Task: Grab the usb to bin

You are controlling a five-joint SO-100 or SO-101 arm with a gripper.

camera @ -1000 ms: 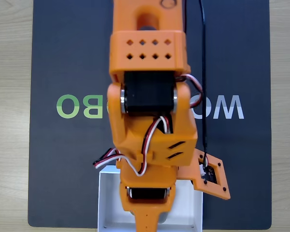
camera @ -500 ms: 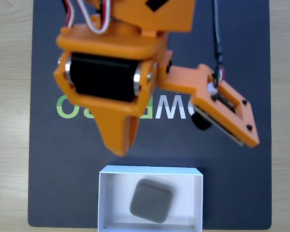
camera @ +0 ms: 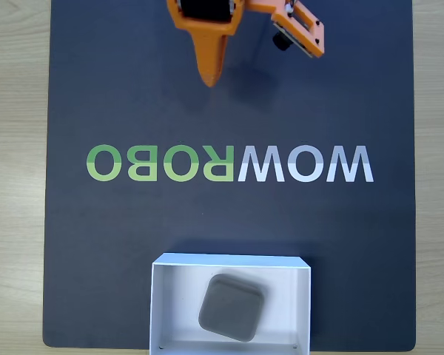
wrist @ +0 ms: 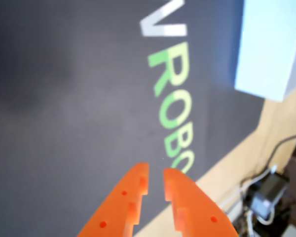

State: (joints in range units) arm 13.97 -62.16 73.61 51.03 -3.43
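Observation:
The usb (camera: 231, 307), a flat grey square block with rounded corners, lies tilted on the white floor of the bin (camera: 229, 260) at the bottom middle of the fixed view. My orange gripper (camera: 209, 78) is far from it at the top edge, pointing down the mat. Its fingers look shut with nothing between them. In the wrist view the gripper (wrist: 155, 173) shows a thin slit between its two orange fingertips (wrist: 138, 182) and holds nothing. The bin (wrist: 269, 44) appears there as a blurred white box at the upper right.
A dark mat (camera: 96, 89) with upside-down WOWROBO lettering (camera: 229, 163) covers the light wooden table (camera: 15, 185). The wrist camera's orange mount (camera: 300, 29) sticks out beside the gripper. Cables and a black adapter (wrist: 269, 190) lie off the mat's edge in the wrist view.
The arm stood over the bin, then pulled back up the fixed view to the top edge. The usb now lies uncovered in the bin, free of the gripper.

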